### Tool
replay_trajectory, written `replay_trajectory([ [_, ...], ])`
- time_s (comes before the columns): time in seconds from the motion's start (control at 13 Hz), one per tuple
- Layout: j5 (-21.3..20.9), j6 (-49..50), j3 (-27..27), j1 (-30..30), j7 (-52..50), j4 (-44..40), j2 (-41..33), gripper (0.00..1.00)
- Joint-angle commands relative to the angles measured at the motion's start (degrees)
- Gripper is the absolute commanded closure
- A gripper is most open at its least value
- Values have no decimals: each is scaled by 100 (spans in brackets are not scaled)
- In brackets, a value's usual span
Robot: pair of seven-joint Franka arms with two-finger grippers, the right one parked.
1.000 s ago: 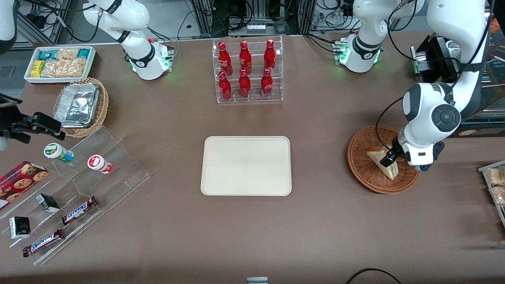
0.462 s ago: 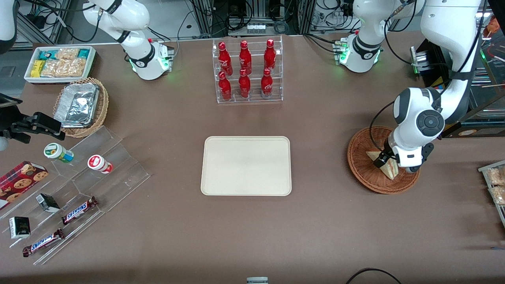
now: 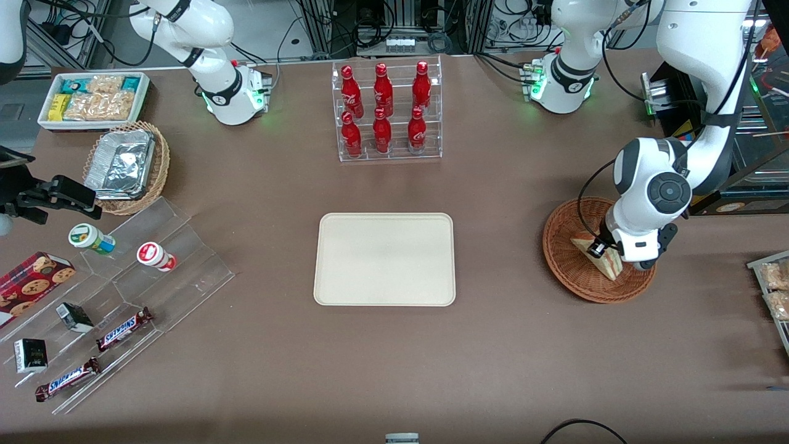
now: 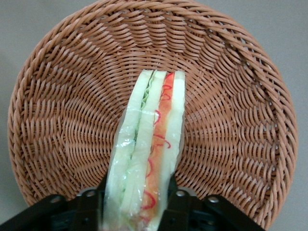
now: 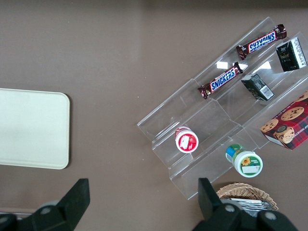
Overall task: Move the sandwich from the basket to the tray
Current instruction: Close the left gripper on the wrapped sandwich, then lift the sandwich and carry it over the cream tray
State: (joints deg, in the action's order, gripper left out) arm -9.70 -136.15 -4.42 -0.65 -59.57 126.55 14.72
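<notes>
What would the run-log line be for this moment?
phase: grasp | hand: down in basket, fingers either side of sandwich | tray: bare | sandwich: in basket

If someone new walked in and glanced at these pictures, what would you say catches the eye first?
Probably the left arm's pincer down in the reddish-brown basket toward the working arm's end of the table, its fingers on either side of the wrapped sandwich. Next, the bare cream tray at the table's middle. Farther from the front camera, a clear rack of red bottles stands out.
</notes>
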Motion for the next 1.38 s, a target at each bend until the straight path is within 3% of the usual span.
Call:
replay_trajectory([
  [0.0, -321, 280, 11, 152, -142, -77, -196, 100],
  [0.38, -428, 2704, -42, 820, -72, -1823, -320, 100],
  [0.62, -87, 3444, -51, 1242, 113, -2747, -320, 100],
  [0.92, 195, 3482, -51, 1980, 86, -3180, -268, 100],
  [1.31, 205, 3088, -42, 2841, 16, -3506, 179, 100],
])
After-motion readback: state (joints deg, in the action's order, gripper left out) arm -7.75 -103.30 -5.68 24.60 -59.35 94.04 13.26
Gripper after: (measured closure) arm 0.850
